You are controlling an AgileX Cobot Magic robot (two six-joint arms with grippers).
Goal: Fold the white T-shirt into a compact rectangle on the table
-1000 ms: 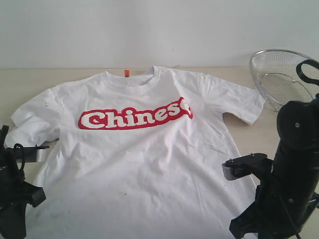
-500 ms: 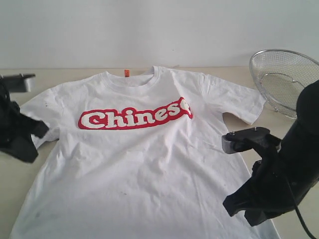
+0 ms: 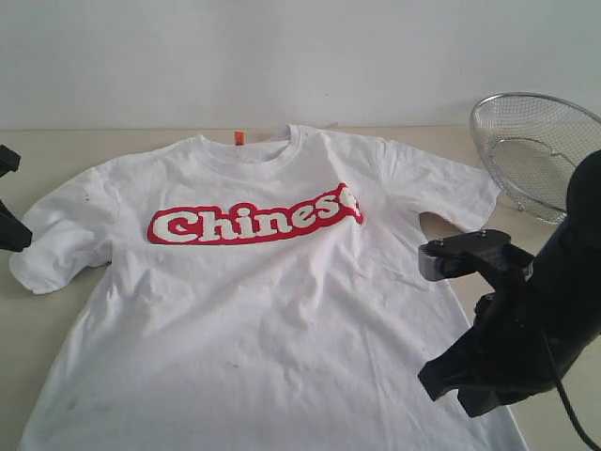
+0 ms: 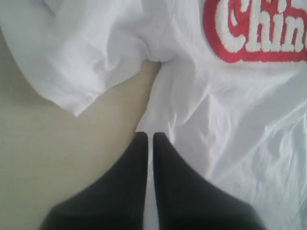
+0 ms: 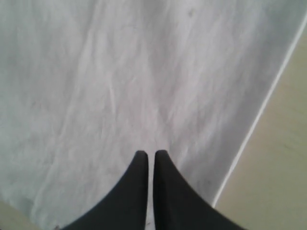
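The white T-shirt (image 3: 272, 310) lies spread face up on the table (image 3: 56, 150), its red "Chinese" banner (image 3: 254, 221) across the chest and an orange neck tag (image 3: 238, 138) at the collar. My left gripper (image 4: 149, 136) is shut and holds nothing. It hangs off the shirt, just past the left sleeve's end, and only a sliver of the left arm (image 3: 7, 221) shows in the exterior view. My right gripper (image 5: 150, 154) is shut and empty above plain white fabric (image 5: 120, 86) near the shirt's edge. The right arm (image 3: 516, 319) stands over the shirt's lower right.
A round wire-mesh basket (image 3: 531, 150) sits at the back right beside the right sleeve. Bare beige tabletop shows left of the shirt (image 4: 48, 158) and along its edge in the right wrist view (image 5: 283, 158). A white wall (image 3: 300, 56) backs the table.
The left arm has swung from the shirt's lower left corner up past the left sleeve, nearly out of the exterior view. The right arm rose slightly and then held. The shirt has not moved.
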